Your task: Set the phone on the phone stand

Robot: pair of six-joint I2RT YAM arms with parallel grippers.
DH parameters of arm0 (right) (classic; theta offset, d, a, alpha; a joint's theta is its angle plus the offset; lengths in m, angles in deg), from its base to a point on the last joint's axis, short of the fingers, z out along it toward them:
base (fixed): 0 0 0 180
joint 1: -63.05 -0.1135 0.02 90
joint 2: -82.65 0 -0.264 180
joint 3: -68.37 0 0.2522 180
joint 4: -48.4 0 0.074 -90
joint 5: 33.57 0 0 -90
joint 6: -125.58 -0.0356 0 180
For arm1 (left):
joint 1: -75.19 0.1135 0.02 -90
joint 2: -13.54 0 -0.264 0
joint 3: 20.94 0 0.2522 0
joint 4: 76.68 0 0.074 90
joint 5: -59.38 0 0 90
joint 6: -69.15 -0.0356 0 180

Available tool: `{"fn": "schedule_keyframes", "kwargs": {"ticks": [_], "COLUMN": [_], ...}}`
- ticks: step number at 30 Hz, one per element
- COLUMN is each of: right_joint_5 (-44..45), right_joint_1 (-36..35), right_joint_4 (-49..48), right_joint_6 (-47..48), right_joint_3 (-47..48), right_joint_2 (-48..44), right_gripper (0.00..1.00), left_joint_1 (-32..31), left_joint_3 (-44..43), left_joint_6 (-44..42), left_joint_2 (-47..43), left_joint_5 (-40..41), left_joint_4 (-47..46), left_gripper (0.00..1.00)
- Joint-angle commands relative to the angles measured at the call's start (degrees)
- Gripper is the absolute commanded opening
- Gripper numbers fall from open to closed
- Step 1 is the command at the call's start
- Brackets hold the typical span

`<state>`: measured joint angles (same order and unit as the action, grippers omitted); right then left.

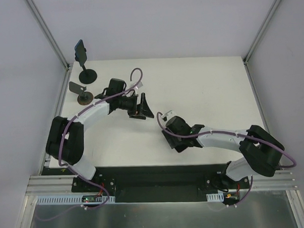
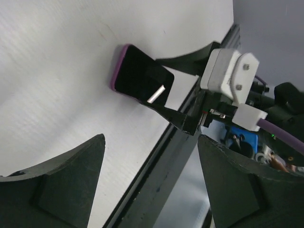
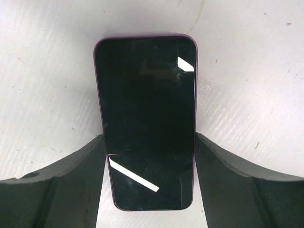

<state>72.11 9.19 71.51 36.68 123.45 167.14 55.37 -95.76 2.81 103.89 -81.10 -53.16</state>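
The phone (image 1: 80,50), dark with a bluish edge, sits upright in the clamp head of the black phone stand (image 1: 88,75) at the far left corner. My left gripper (image 1: 139,110) is open and empty over the middle of the table, well away from the stand; in the left wrist view (image 2: 151,138) nothing lies between its fingers. My right gripper (image 1: 170,136) is shut on a second black phone with a reddish-pink rim (image 3: 146,118), whose sides touch both fingers (image 3: 76,185). That phone also shows in the left wrist view (image 2: 135,73).
A brown-based stand with a grey plate (image 1: 83,95) stands just in front of the black stand. Frame posts rise at the far corners (image 1: 64,62). A black rail (image 1: 155,177) runs along the near table edge.
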Motion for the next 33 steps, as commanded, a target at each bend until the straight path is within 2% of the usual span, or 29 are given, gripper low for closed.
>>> {"fn": "schedule_keyframes", "kwargs": {"ticks": [1,8,16,20,23,26,27,33], "right_joint_5": [2.6,-2.0,-8.2,-9.8,-10.4,-11.6,-12.2,-11.5], "right_joint_1": [-0.1,-0.1,-0.2,-0.1,-0.2,-0.3,-0.4,-1.6], "right_joint_4": [-7.6,-19.3,-23.7,-24.1,-23.8,-23.7,-23.7,-23.5], "right_joint_6": [1.1,0.5,2.3,2.6,3.0,2.9,3.0,3.4], "right_joint_3": [-2.7,-9.8,-15.2,-16.0,-15.8,-15.6,-15.5,-15.5], "right_joint_2": [-4.4,-11.4,-22.5,-25.0,-26.0,-27.0,-27.1,-27.5], "right_gripper": [0.01,0.01,0.01,0.01,0.01,0.01,0.01,0.01], "left_joint_1": [-4.8,-9.5,-10.0,-11.2,-12.7,-13.7,-13.7,-14.0], "left_joint_3": [-2.0,-2.2,-2.7,-3.2,-3.6,-3.8,-4.2,-4.6], "left_joint_6": [0.9,0.1,0.2,-0.4,-0.5,-0.5,-0.5,-0.3], "left_joint_2": [4.6,8.9,10.0,10.6,11.3,11.9,12.0,12.0], "left_joint_5": [-8.5,-9.2,-8.8,-10.1,-11.1,-11.2,-11.6,-12.4], "left_joint_4": [-0.4,-1.0,-1.0,-1.1,-1.1,-1.1,-1.1,-1.6], "left_gripper": [0.77,0.78,0.79,0.77,0.7,0.58,0.5,0.38]}}
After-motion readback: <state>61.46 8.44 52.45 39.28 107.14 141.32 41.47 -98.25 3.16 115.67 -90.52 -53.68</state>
